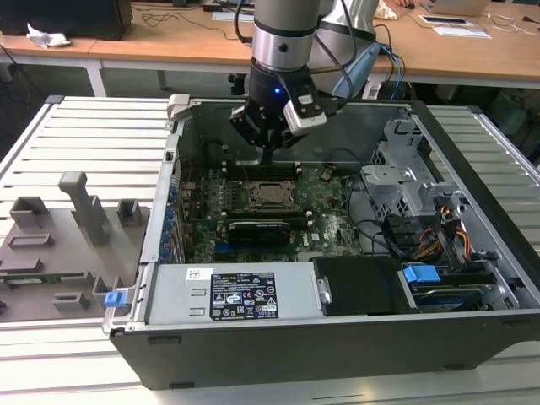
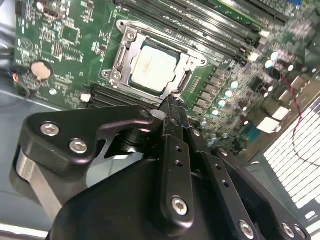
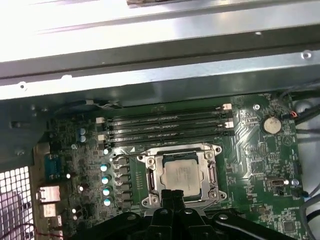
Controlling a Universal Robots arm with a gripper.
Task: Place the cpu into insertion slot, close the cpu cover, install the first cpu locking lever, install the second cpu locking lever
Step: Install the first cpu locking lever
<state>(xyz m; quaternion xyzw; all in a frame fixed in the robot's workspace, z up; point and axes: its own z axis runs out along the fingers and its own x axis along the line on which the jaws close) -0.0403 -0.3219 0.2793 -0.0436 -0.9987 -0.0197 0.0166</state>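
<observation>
Cpu lies in the insertion slot; fingers held shut in the air above it.

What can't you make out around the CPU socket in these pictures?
First wrist view: the insertion slot's edge nearest the gripper, covered by its fingers.
Second wrist view: whether the gripper touches the cpu cover, blocked by its own tip.
Exterior view: part of the motherboard's far edge, behind the gripper.

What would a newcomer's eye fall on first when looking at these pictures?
The gripper, fingers shut, hangs inside the open case at the exterior view's upper middle. In both wrist views, the silver cpu lies in the slot beside its tip, framed by the cover.
</observation>
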